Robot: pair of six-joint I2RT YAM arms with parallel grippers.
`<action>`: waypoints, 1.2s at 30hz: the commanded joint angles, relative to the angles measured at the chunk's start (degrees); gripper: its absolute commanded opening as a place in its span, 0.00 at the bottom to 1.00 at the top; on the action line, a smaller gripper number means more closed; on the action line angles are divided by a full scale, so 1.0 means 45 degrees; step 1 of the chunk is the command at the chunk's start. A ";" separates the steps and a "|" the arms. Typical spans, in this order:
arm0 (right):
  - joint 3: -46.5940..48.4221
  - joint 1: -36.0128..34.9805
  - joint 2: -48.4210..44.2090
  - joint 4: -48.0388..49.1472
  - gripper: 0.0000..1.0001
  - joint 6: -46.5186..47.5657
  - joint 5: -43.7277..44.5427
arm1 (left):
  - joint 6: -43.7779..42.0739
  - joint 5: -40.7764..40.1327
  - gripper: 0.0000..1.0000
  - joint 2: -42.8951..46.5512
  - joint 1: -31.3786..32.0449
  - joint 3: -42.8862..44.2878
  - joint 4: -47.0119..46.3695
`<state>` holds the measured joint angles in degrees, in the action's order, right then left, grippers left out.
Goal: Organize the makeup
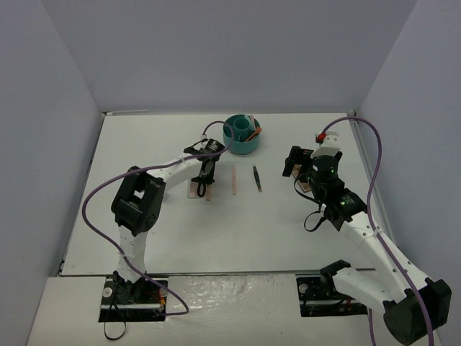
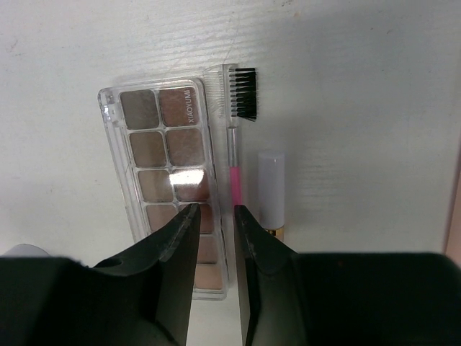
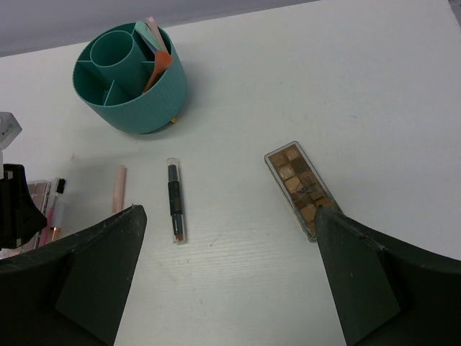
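Pink-handled brush (image 2: pixel 238 130) and a brown eyeshadow palette (image 2: pixel 169 187) lie side by side under the left gripper (image 2: pixel 216 216).
Its jaws stand a slim gap apart over the palette's edge and the brush handle's end; whether they touch the handle cannot be told. Small print on the palette seems to read "XIAOYOUK". A white-capped tube (image 2: pixel 271 187) lies just beside the brush. The right gripper (image 3: pixel 229 216) hangs with jaws spread wide above a clear-cased stick (image 3: pixel 175 200), a pale pink stick (image 3: pixel 119 187) and a second palette (image 3: pixel 302 189). The teal cup (image 3: pixel 137 108) holds orange and pink sticks (image 3: pixel 157 54).
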<state>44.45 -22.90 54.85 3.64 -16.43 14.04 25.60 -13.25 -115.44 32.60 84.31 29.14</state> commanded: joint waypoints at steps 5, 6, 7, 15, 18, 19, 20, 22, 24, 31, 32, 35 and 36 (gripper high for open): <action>0.0040 0.0049 -0.0002 0.0793 1.00 -0.0041 0.0048 | 0.0234 0.0503 0.22 0.0277 0.0056 0.0706 -0.0635; 0.0027 0.0049 -0.0001 0.0793 1.00 -0.0041 0.0061 | 0.0248 0.0504 0.22 0.0264 0.0043 0.0733 -0.0635; 0.0018 0.0049 -0.0001 0.0785 1.00 -0.0041 0.0047 | 0.0257 0.0504 0.22 0.0246 0.0041 0.0752 -0.0643; -0.0014 0.0049 -0.0022 0.0812 1.00 -0.0041 0.0024 | 0.0328 0.0523 0.16 0.0006 0.0059 0.0874 -0.0615; -0.0029 0.0049 -0.0040 0.0812 1.00 -0.0041 0.0024 | 0.0362 0.0523 0.16 -0.0125 0.0041 0.0908 -0.0596; -0.0033 0.0049 -0.0040 0.0812 1.00 -0.0056 0.0024 | 0.0396 0.0523 0.16 -0.0162 0.0041 0.0927 -0.0567; -0.0033 0.0063 -0.0040 0.0812 1.00 -0.0046 0.0038 | 0.0420 0.0523 0.16 -0.0226 0.0041 0.0932 -0.0513; -0.0033 0.0053 -0.0055 0.0812 1.00 -0.0041 0.0043 | 0.0455 0.0508 0.16 -0.0290 0.0026 0.0917 -0.0484; -0.0048 0.0049 -0.0030 0.0797 1.00 -0.0041 0.0043 | 0.0494 0.0429 0.16 -0.0304 0.0006 0.0882 -0.0479; -0.0053 0.0049 -0.0021 0.0805 1.00 -0.0041 0.0024 | 0.0552 0.0489 0.17 -0.0404 -0.0018 0.0834 -0.0467; -0.0053 0.0049 -0.0021 0.0812 1.00 -0.0041 0.0024 | 0.0585 0.0507 0.17 -0.0448 -0.0018 0.0834 -0.0459; -0.0036 0.0049 -0.0004 0.0795 1.00 -0.0024 -0.0010 | 0.0737 0.0608 0.17 -0.0633 -0.0001 0.0851 -0.0391; -0.0033 0.0049 -0.0001 0.0801 1.00 -0.0022 -0.0023 | 0.0790 0.0645 0.17 -0.0688 -0.0007 0.0853 -0.0356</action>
<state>43.86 -22.90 54.87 3.64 -16.43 14.04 27.28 -10.57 -117.75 32.60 85.94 27.54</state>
